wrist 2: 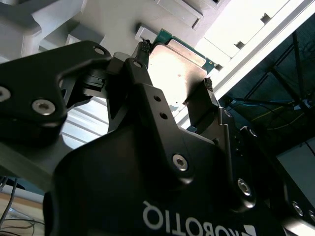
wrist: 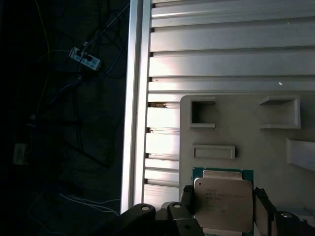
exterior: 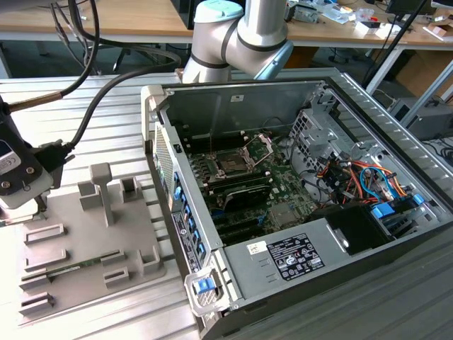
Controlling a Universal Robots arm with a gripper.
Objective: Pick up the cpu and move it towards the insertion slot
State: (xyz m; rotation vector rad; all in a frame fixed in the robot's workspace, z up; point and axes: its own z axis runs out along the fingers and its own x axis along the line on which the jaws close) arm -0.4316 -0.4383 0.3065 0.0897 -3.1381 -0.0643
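Upside-down white lettering (wrist 2: 197,221) across the black body of the hand (wrist 2: 175,65) in the second wrist view. Faint lines of dark print on the cpu (wrist: 224,199) top in the first wrist view, too small to read. Densely printed black label (exterior: 296,256) on the grey metal cover (exterior: 248,278) in the exterior view, illegible.

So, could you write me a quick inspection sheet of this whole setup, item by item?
Surface: ribbed metal table carrying a grey tray and an open computer case.
Job's things: chip between the fingers, over the tray; lifted or resting, cannot tell. Socket inside the case, bracket raised.
Clutter: small items on the desk behind.
Grippers: gripper shut on the chip, fingers at opposite edges.
Cables: black cables lead to the arm; coloured wires in the case.
Surroundings: wooden desk; power strip on the floor.
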